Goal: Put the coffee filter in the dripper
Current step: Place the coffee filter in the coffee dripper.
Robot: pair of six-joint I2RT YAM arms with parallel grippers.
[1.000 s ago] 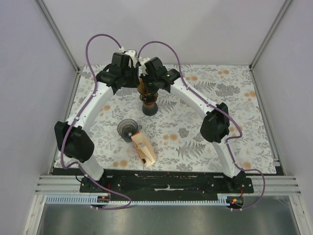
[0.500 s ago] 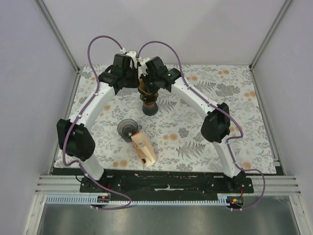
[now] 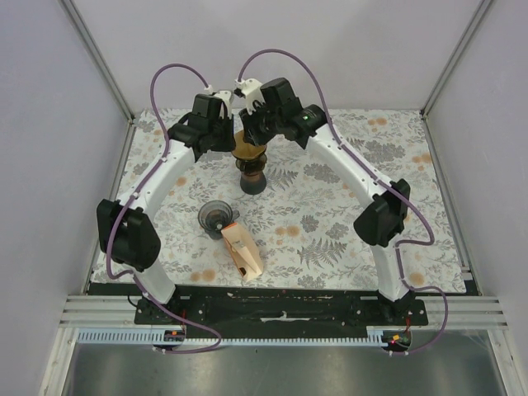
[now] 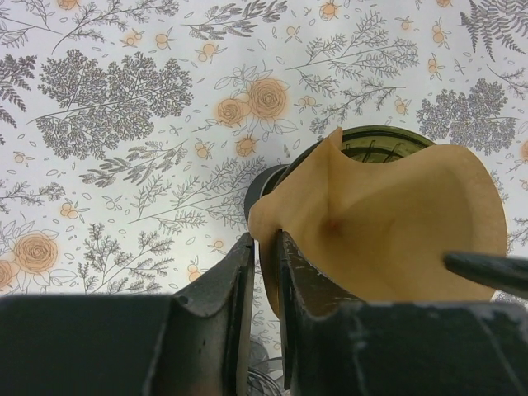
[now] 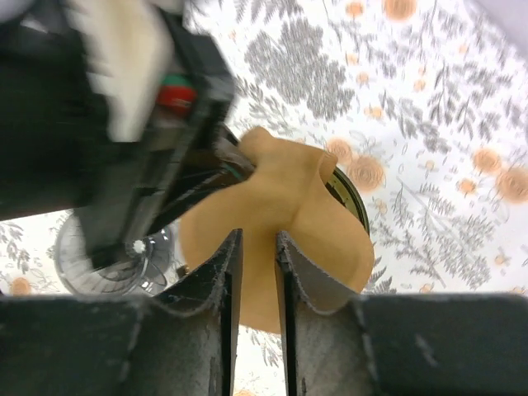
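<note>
The flowered counter (image 3: 346, 223) carries everything, and the two arms arch over its far middle. The right arm (image 3: 346, 165) has swung up and back from where it stood a second ago, its elbow now further right. The left arm (image 3: 157, 177) has barely shifted.

Near the centre lie a wooden box (image 3: 243, 252) and a clear funnel-shaped piece (image 3: 214, 216), both untouched. Beyond them the dripper (image 4: 388, 136) stands upright on its dark base at the far middle, its rim showing past the paper. The coffee filter (image 4: 388, 223) sits in the dripper's mouth as a crumpled brown cone; one side stands proud of the rim, so it does not look fully seated.

The left end effector (image 4: 264, 264) has narrowed over the last second; its fingers stand close, with the filter's left edge in the gap, apparently pinched. The right end effector (image 5: 257, 272) was clamped a moment ago and has now parted to a slim gap. It hangs above the paper and holds nothing.

By my reading the filter has been handed to the left side alone. What remains is to press it down into the cone and let go; the thin paper may lift with the fingers if they leave carelessly.
</note>
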